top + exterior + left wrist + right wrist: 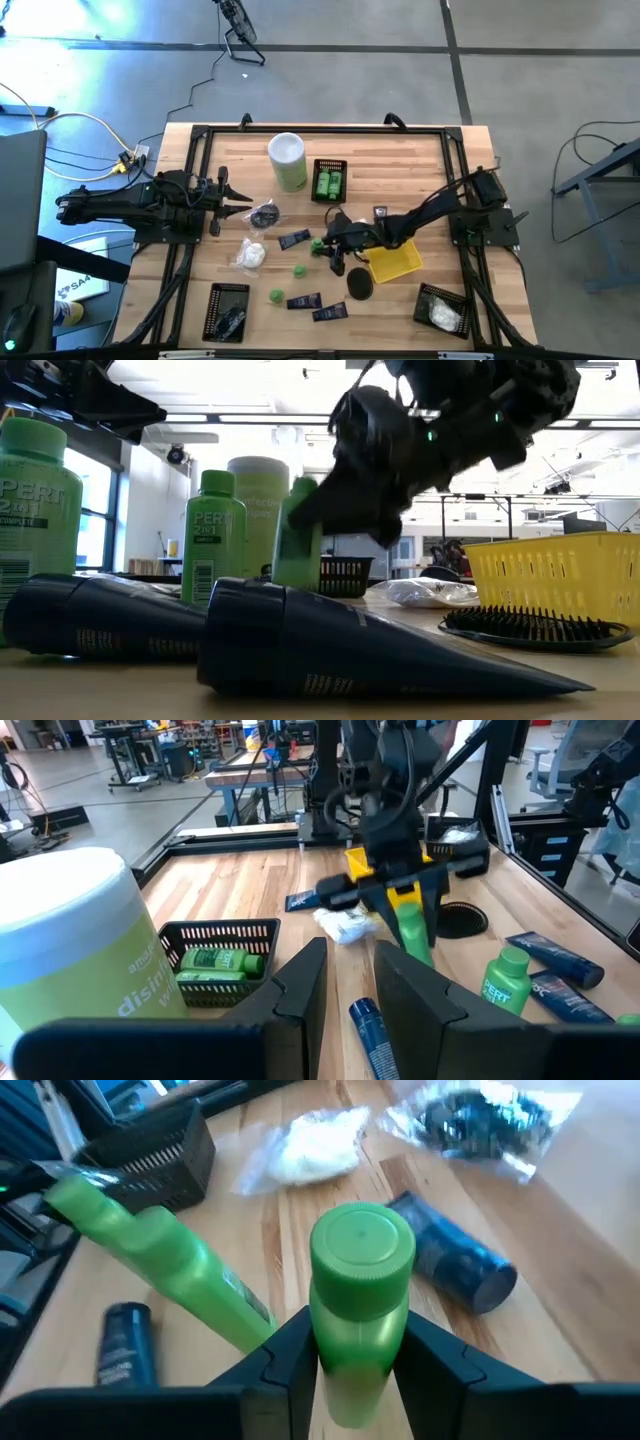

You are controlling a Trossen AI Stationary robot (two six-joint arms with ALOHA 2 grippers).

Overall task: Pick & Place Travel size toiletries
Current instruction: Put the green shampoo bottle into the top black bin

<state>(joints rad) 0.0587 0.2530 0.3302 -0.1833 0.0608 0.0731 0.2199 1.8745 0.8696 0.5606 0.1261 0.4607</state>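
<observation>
Right now we have the right gripper [352,1365] closed on a little green plastic bottle with a round green cap [360,1295], its two dark fingers pressed against the bottle's sides just under the cap. Seen from above, that gripper [330,245] sits over the middle of the wooden table [400,165], just beside the yellow mesh basket [398,265]; from table height the bottle [297,540] appears clear of the wood, though we cannot be sure of that. Two other green bottles stand upright near the held one, and a dark navy tube [455,1260] rests near it, with a white soft packet [320,1140] further off.

Our left gripper [222,200] waits at the left side of the table near the tall white-and-green canister [287,160], fingers a little apart and holding nothing.

We judge the main risk to be the grip itself: the bottle is smooth and round, held high near the cap, so it could swing or slip out during the carry. A low travel path might also clip the standing bottles or the tube and roll them away. The small black mesh basket with green bottles [329,182] looks like a likely destination; it is partly full already, so a careless release could leave the bottle perched on the rim.
</observation>
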